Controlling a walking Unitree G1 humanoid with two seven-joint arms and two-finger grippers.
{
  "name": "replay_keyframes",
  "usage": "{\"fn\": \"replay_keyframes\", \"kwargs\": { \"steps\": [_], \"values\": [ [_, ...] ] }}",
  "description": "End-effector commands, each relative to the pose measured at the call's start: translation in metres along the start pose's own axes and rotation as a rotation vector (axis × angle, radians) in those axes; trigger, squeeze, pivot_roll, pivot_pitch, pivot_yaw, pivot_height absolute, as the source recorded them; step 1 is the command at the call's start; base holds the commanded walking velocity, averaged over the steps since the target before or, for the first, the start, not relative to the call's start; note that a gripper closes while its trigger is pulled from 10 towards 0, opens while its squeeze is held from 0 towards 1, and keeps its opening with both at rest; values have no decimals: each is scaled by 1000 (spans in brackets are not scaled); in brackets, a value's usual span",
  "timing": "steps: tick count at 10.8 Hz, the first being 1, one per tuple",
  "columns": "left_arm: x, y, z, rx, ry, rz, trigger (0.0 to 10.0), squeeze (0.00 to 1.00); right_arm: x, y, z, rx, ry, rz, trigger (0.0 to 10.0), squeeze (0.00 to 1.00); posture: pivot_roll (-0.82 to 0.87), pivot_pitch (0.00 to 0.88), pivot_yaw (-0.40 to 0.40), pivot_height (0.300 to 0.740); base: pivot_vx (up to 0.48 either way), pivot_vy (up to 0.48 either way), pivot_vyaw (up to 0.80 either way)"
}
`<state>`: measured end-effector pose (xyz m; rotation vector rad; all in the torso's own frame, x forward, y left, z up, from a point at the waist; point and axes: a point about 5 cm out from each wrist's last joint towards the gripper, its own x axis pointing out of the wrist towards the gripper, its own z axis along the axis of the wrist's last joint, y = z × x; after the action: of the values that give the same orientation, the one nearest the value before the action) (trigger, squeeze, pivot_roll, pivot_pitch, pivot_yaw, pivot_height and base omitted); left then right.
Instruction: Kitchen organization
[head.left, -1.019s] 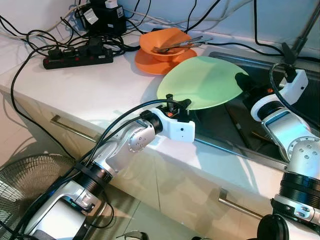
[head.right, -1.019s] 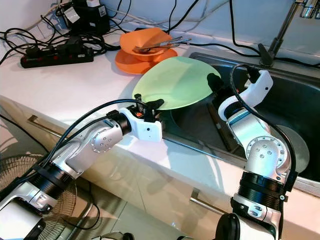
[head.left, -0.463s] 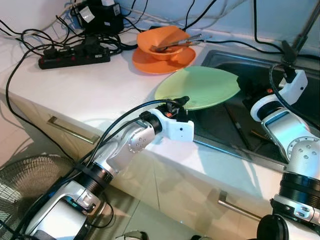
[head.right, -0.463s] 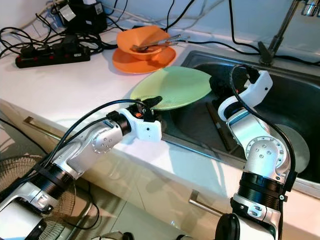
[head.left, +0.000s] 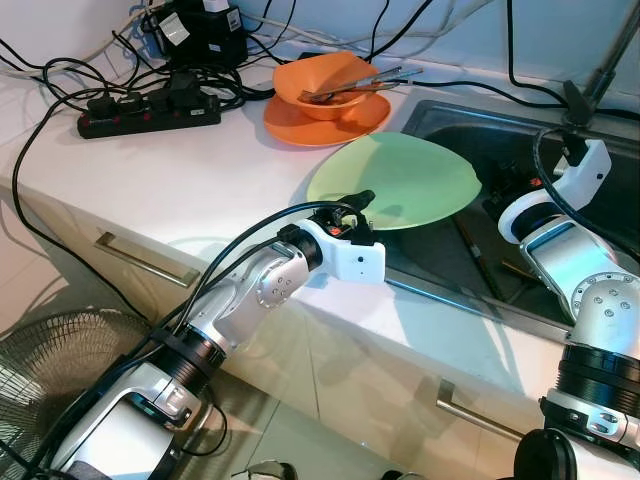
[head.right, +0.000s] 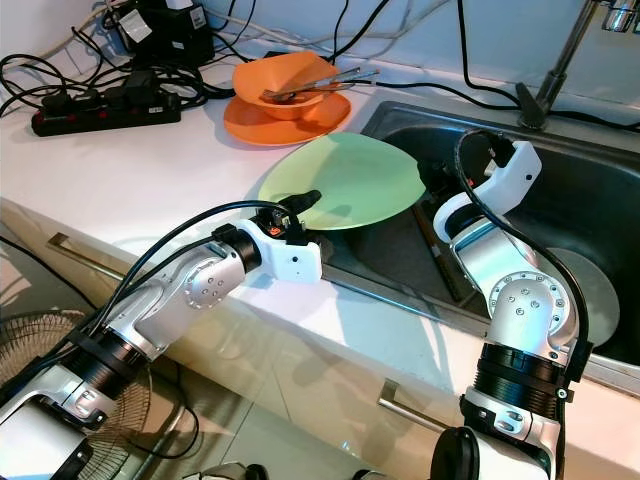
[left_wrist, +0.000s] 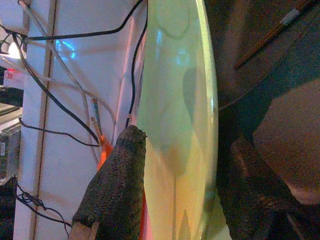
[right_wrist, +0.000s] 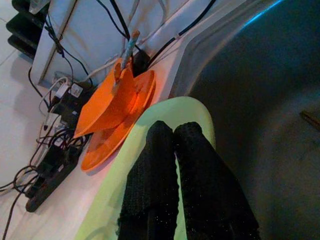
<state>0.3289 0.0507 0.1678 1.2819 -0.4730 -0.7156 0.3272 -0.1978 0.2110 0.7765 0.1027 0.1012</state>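
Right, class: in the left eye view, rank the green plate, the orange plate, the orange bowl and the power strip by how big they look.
1. green plate
2. power strip and orange plate: alike, unsure
3. orange bowl

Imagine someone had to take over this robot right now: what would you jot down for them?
Left gripper: fingers astride the near rim of the green plate, apparently holding it.
Right gripper: fingers pressed together at the plate's far edge, by the sink.
The plate hangs tilted, partly over the counter, partly over the sink.
An orange bowl with utensils sits on an orange plate behind it.
Done: the plate is lifted.
Left: set it down, probably on the counter by the orange dishes. Dark utensils lie in the sink.
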Motion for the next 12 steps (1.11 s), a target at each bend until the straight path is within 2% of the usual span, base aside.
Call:
{"fn": "replay_keyframes", "kwargs": {
  "steps": [1,3,4,5,7,9,10,11,12],
  "values": [
    [-1,-9,-4,5,22,-34,10000,0,1,-2,-1,-7,4,-14,10000,0,56,80,52,740,0,0,0],
    [-1,-9,-5,5,24,-35,10000,0,0,-4,0,-6,0,-23,10000,0,57,80,51,740,0,0,0],
    [-1,-10,-4,4,23,-36,10000,0,0,-5,2,-8,-7,-30,10000,416,54,78,53,740,0,0,0],
    [-1,-10,-4,4,21,-36,10000,0,0,-7,4,-24,-12,-41,10000,1000,52,77,52,740,0,0,0],
    [0,-7,-3,14,16,-20,10000,0,-1,-8,5,-29,-14,-47,10000,1000,53,79,51,740,0,0,0],
    [1,6,2,35,-5,27,10000,0,0,-11,6,-23,-16,-59,10000,1000,58,78,50,740,0,0,0],
    [1,5,3,31,-6,22,10000,0,0,-12,5,-22,-15,-62,10000,1000,58,78,50,740,0,0,0],
    [1,2,2,25,-3,9,10000,0,0,-12,4,-22,-14,-64,10000,812,56,79,53,740,0,0,0],
    [0,-4,-2,10,18,-13,10000,0,0,-13,3,-25,-12,-68,10000,0,57,78,51,740,0,0,0]
  ]
}}
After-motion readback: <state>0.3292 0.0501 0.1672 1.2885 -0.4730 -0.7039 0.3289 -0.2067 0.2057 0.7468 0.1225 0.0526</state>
